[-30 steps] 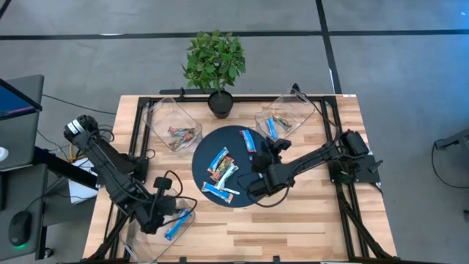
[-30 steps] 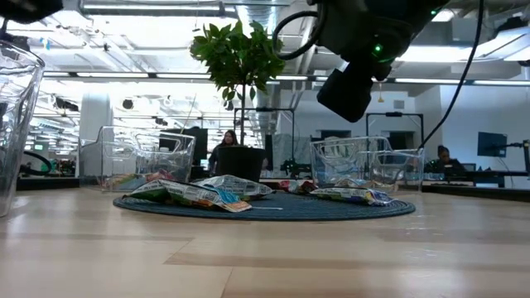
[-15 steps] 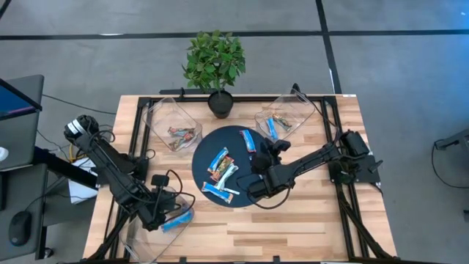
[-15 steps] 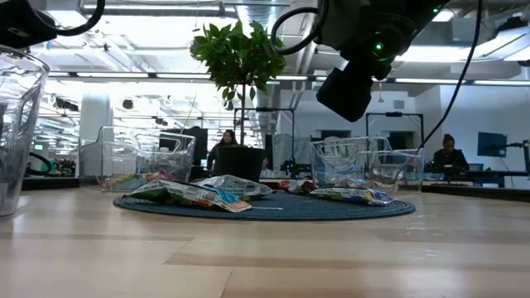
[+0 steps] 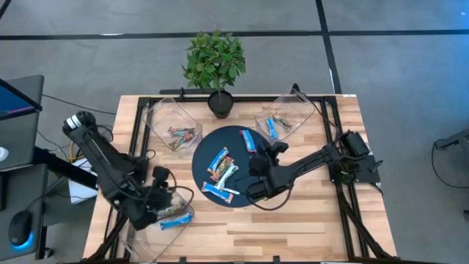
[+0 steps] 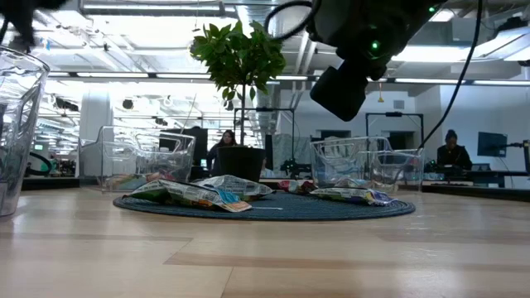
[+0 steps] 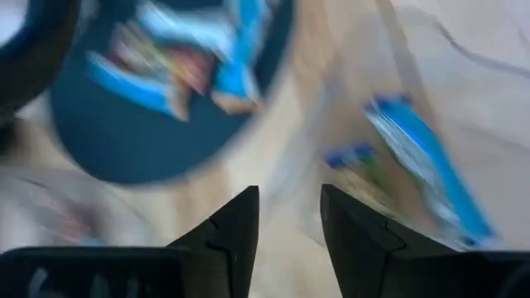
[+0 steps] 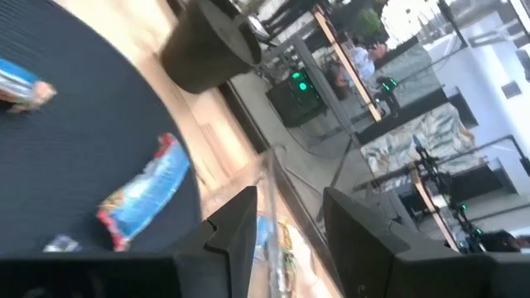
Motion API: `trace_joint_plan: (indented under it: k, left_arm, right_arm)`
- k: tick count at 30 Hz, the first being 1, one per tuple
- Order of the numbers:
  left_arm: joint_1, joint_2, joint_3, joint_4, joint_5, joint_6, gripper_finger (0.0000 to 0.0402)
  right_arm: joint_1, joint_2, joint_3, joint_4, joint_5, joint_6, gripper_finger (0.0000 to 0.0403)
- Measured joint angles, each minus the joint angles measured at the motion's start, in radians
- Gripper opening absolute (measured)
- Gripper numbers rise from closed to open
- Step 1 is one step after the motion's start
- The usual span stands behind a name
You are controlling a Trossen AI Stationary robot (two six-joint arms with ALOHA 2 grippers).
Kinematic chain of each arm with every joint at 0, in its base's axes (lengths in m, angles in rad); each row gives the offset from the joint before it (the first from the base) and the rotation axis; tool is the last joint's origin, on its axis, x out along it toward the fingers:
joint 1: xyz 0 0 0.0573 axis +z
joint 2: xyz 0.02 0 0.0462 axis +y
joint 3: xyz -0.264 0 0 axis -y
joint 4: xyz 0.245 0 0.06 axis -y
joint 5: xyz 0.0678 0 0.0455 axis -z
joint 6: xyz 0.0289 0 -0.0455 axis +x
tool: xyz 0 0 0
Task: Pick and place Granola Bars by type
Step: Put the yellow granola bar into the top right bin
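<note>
Bars sorted across my table

Granola Bars (image 5: 222, 171) lie on the central mat (image 5: 249, 195); bins (image 5: 157, 117) stand behind it left and right, the plant (image 5: 215, 62) between them.

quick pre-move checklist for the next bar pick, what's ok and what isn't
1. Left tool empty: ok, its fingers stand apart with nothing between them.
2. Blue-wrapped granola bar lies in the clear plastic bin at the near left corner: ok.
3. Right tool empty: ok, its fingers are apart with nothing held, above the round dark blue mat.
4. Bars left on the mat: ok, several wrapped bars, including a blue one, remain to sort.
5. Far clear bins, left and right, upright with bars inside: ok.
6. Wrapper type of the next bar: cannot tell, print unreadable.
</note>
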Motion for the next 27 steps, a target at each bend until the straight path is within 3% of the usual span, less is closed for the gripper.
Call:
trace_joint_plan:
  k: [7, 12, 17, 23, 27]
  left_arm:
    - [-0.141, -0.181, -0.056, -0.038, -0.532, 0.044, 0.0126]
    - [-0.213, -0.326, -0.17, -0.096, -0.773, -0.105, 0.0126]
    - [-0.222, -0.428, -0.235, -0.044, -0.853, -0.135, 0.0126]
    - [-0.222, -0.444, -0.237, -0.04, -0.876, -0.164, 0.0126]
    - [-0.222, -0.442, -0.237, -0.042, -0.864, -0.192, 0.0126]
  right_arm:
    - [0.051, -0.011, 0.001, 0.222, 0.001, -0.253, 0.0134]
    - [0.089, -0.02, 0.001, 0.423, -0.04, -0.481, 0.0134]
    - [0.081, -0.019, 0.0, 0.678, -0.246, -0.752, 0.0134]
    - [0.001, -0.019, 0.0, 1.004, -0.706, -1.058, 0.0134]
    - [-0.062, -0.019, 0.0, 1.055, -0.794, -1.095, 0.0134]
